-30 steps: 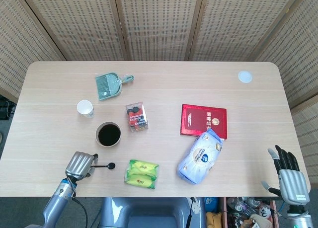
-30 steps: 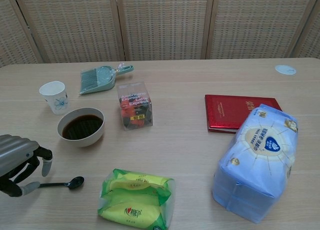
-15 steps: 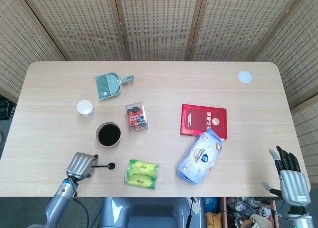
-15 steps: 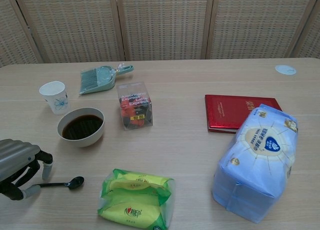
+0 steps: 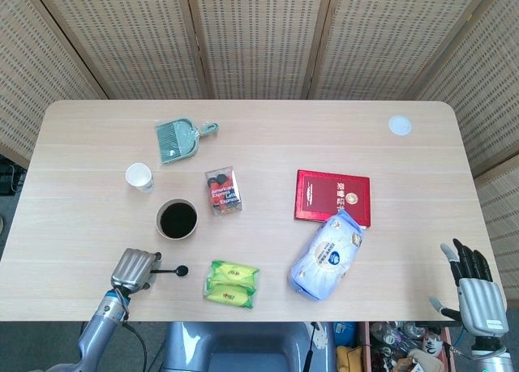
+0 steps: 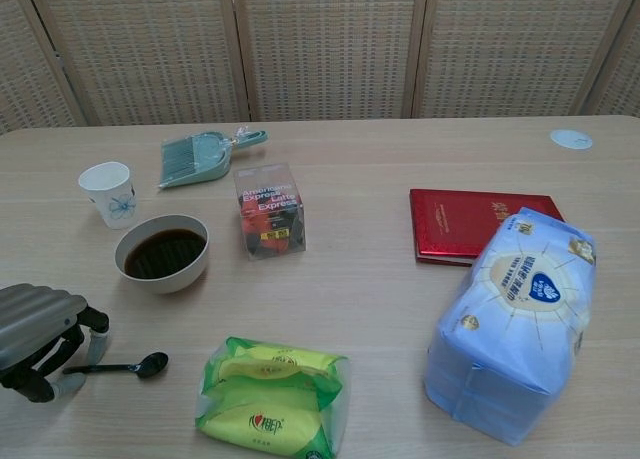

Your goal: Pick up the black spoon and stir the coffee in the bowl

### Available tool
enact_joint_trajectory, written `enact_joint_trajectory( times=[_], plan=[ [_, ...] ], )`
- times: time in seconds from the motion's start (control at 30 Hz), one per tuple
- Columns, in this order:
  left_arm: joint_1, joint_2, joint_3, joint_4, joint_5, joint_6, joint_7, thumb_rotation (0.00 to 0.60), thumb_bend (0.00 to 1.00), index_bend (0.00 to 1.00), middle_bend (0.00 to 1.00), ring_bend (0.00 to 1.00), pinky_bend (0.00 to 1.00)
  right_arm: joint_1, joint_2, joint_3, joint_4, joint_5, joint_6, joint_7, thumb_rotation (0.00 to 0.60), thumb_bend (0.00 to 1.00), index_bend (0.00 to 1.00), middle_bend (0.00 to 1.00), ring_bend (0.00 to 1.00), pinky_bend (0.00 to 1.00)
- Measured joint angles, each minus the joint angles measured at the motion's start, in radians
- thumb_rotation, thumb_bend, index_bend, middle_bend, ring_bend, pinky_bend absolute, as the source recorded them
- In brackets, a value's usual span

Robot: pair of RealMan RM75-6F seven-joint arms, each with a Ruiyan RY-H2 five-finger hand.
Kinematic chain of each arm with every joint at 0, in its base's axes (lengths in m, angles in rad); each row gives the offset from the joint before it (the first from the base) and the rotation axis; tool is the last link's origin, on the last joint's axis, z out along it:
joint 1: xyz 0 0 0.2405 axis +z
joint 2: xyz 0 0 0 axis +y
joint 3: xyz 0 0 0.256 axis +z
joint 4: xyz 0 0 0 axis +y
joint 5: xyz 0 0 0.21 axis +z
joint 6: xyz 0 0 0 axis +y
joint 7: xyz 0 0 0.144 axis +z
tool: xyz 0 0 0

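The black spoon [image 5: 172, 270] [image 6: 125, 366] lies flat on the table near the front left edge, its bowl end pointing right. My left hand [image 5: 132, 267] [image 6: 38, 335] is curled over the handle end, with fingertips [image 6: 95, 347] on either side of the handle; whether they pinch it is unclear. Just behind the spoon stands the white bowl [image 5: 159, 223] [image 6: 165, 280], holding dark coffee [image 5: 178, 219] [image 6: 164, 252]. My right hand [image 5: 473, 294] hangs off the table's front right corner, fingers spread and holding nothing; the chest view does not show it.
A green tissue pack [image 5: 231, 284] [image 6: 272, 396] lies right of the spoon. A paper cup [image 5: 139, 177] [image 6: 110, 193], a clear box [image 5: 225, 190] [image 6: 269, 209] and a teal dustpan [image 5: 180, 139] sit behind the bowl. A red book [image 5: 331, 197] and a blue-white bag [image 5: 327, 255] lie to the right.
My left hand has sunk lower and slid slightly to the right around the handle. The spoon has not moved. My right hand has barely moved.
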Motion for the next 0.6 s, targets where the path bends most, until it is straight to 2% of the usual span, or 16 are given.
enact_joint_trajectory(
  times=[0.3, 0.6],
  plan=[
    [-0.005, -0.007, 0.005, 0.014, -0.014, -0.001, -0.006, 0.6, 0.37, 0.52, 0.79, 0.71, 0.71, -0.002, 0.001, 0.001, 0.0, 0.004, -0.002, -0.002, 0.6, 0.24, 0.08, 0.03, 0.0, 0.0],
    [-0.01, 0.006, 0.014, -0.006, -0.04, -0.007, 0.019, 0.6, 0.37, 0.57, 0.8, 0.71, 0.71, -0.004, 0.001, 0.001, 0.0, 0.005, -0.001, -0.002, 0.6, 0.24, 0.08, 0.03, 0.0, 0.0]
  ],
)
